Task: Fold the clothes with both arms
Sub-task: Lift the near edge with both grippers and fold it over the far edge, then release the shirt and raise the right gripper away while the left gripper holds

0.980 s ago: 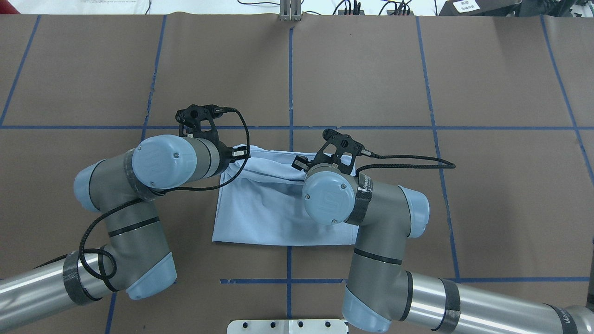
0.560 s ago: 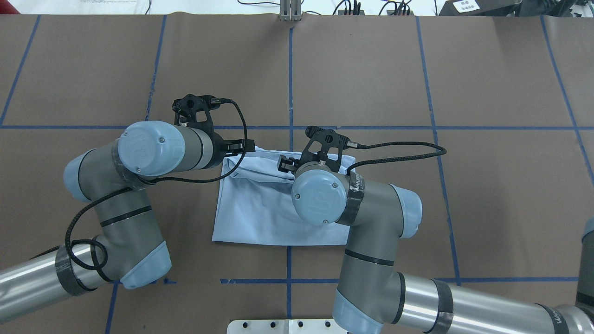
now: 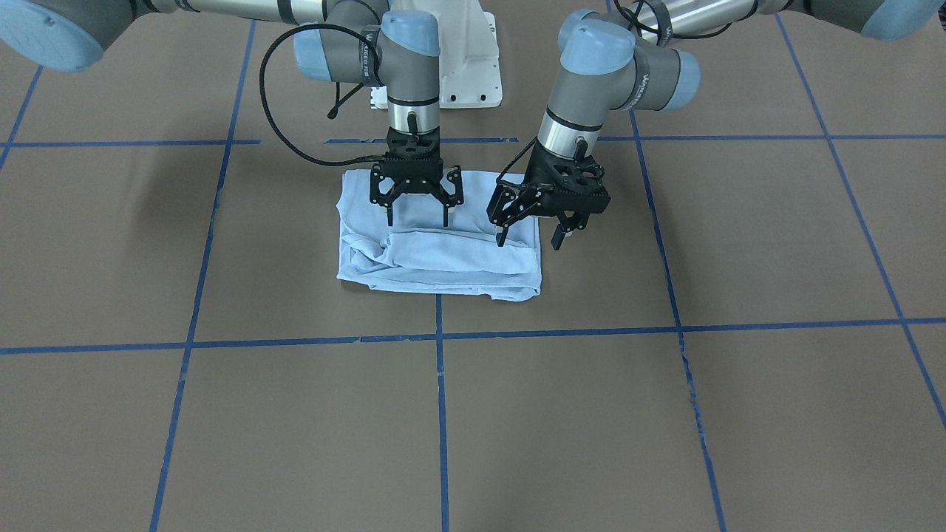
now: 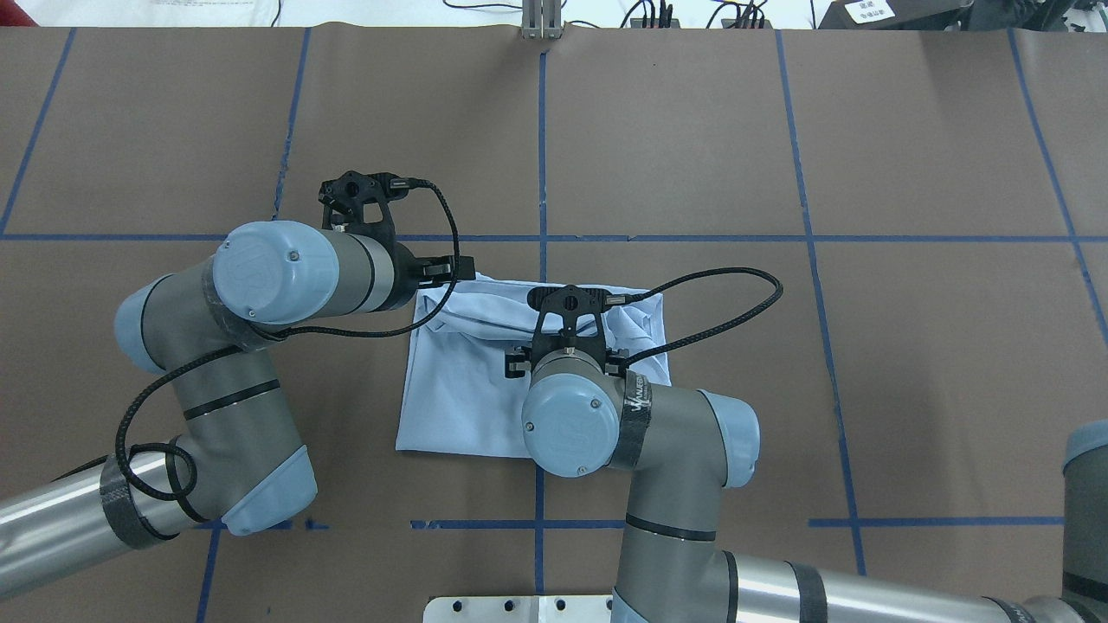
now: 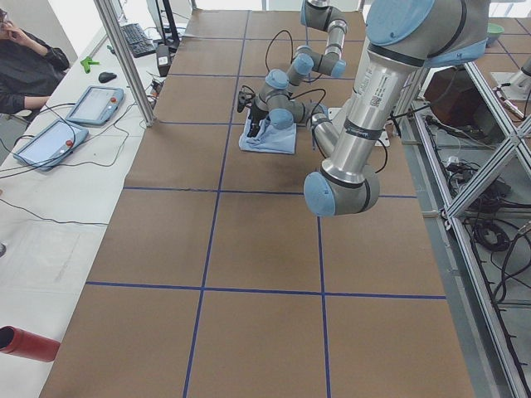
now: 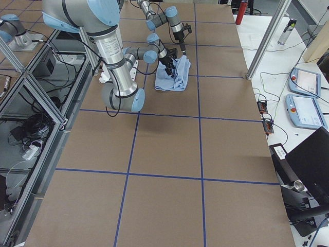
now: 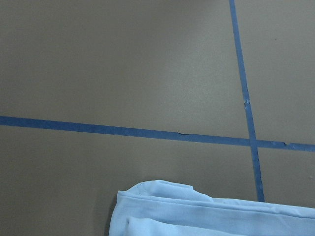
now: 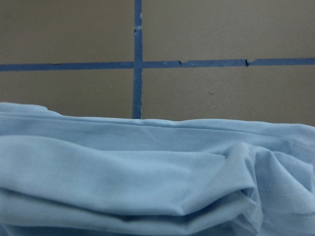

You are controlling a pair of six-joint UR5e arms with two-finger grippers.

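Shirt [image 3: 443, 255] is flat on the table [image 3: 665, 414], folded to a rough rectangle just in front of the base [image 3: 465, 59]. It straddles the centre tape [image 3: 440, 369] line. It sits between two cross lines and touches neither. The half nearer the robot is smooth. The far edge is bunched into a loose roll with wrinkles, thickest at the robot's right corner.

Left end effector [image 3: 528, 238]: fingers spread, nothing between them. It points down at the shirt's left edge, tilted a bit. One finger [image 3: 502, 238] is over the cloth, the other is off the edge over bare table. Can't tell if the inner tip touches the fabric.

Right end effector [image 3: 417, 218]: fingers spread wide, empty, pointing down, tilted a bit. It's over the smooth part of the shirt, just behind the roll. Both tips are close above the cloth; contact unclear.

From overhead, left arm [image 4: 260, 285] has its wrist over the shirt's far-left corner. Right arm [image 4: 658, 433] has its wrist over the shirt's middle and hides part of the near edge.

Left wrist view: mostly table and a tape cross, with a shirt corner at the bottom. Right wrist view: stacked folds fill the lower half, tape cross beyond them. No fingers show in either wrist view.
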